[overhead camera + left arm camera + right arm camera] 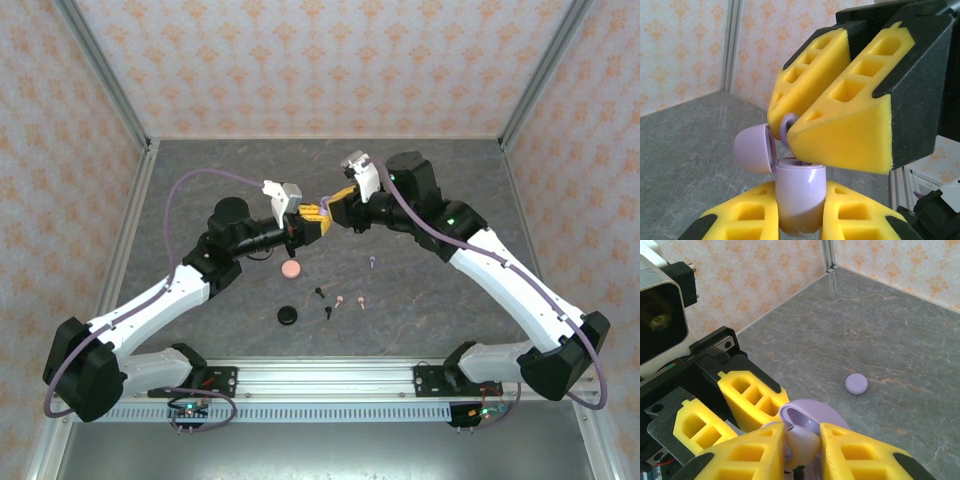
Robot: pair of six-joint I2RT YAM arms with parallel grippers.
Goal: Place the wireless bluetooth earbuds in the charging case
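My left gripper [800, 200] is shut on an upright lilac charging case [799, 187], whose lid [754, 148] is swung open to the left. My right gripper [802, 435] hangs just above the case mouth and is part open around a lilac earbud [803, 442], which peeks out between its fingers [788, 125]. The two grippers meet above the table's middle [320, 214]. More earbuds lie loose on the table: a lilac one [372, 262], two black ones [319, 292] [328, 312] and two pink ones [340, 300] [358, 302].
A closed pink case [291, 269] and a closed black case [288, 315] lie on the grey table in front of the left arm. Another closed lilac case [856, 384] rests on the table beyond the grippers. Patterned walls enclose the table.
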